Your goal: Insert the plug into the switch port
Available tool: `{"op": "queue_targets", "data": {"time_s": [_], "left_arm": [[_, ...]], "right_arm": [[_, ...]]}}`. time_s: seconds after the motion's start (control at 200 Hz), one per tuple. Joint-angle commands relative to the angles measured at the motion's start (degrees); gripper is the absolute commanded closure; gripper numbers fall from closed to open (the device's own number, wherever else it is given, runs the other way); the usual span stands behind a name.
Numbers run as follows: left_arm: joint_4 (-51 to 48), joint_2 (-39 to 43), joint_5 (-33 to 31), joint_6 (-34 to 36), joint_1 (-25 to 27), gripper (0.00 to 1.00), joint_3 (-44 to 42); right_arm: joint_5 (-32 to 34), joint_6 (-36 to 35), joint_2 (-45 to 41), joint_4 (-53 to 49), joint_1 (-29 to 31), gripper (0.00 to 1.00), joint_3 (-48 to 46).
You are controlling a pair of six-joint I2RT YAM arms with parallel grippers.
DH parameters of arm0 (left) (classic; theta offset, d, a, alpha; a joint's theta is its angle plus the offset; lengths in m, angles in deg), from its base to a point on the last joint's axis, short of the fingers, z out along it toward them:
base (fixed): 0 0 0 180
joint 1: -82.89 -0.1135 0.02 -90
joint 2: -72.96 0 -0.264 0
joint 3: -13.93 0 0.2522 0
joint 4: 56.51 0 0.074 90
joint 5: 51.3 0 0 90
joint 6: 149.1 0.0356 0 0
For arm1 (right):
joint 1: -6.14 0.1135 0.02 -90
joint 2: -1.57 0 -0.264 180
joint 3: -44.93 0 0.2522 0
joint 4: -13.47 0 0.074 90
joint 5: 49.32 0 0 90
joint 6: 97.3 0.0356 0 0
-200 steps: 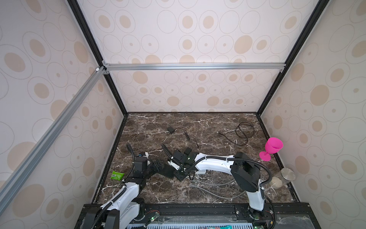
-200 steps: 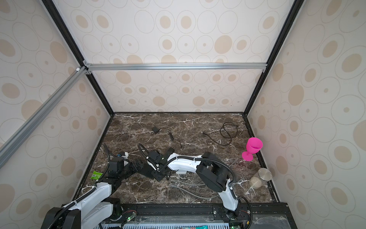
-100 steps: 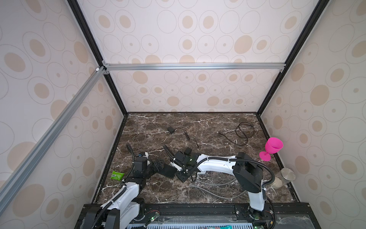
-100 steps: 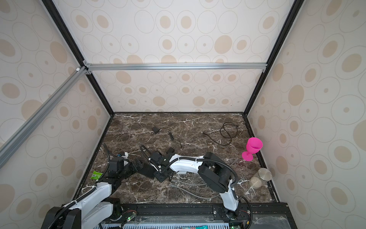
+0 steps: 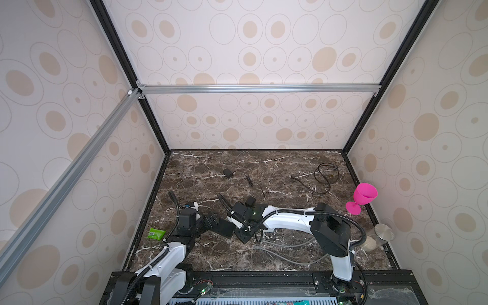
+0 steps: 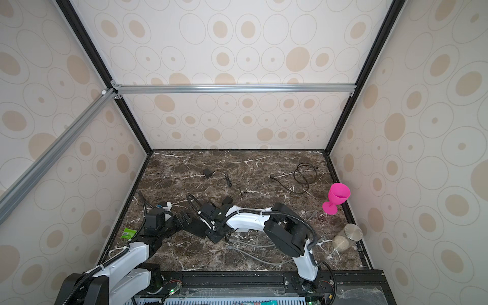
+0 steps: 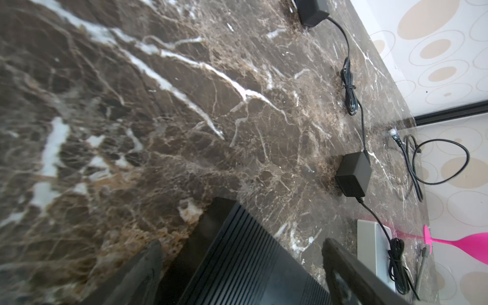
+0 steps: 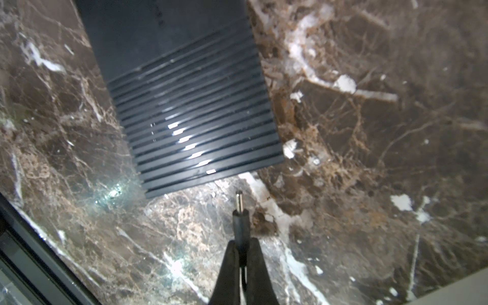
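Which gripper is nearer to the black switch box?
Left. The left gripper is open with the switch box between its fingers; the right gripper, shut on the plug, is just short of its ribbed edge.

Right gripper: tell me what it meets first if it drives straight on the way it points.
Most likely the switch: the right gripper, shut on the plug, aims its tip at the switch's near edge across bare marble. Height against any port is unclear.
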Motion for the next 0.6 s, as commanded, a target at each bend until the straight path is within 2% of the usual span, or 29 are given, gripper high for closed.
{"op": "queue_targets", "data": {"time_s": [0.0,0.595], "left_arm": [[-0.4,-0.2,1.5,0.9,-0.4,0.06,-0.1],[0.7,-2.6,2.7,0.7,-0.4,0.07,-0.1]], "right_arm": [[-0.3,-0.1,1.2,-1.2,0.4,1.0,1.5],[-2.2,-0.7,4.0,-3.1,0.5,1.0,4.3]]}}
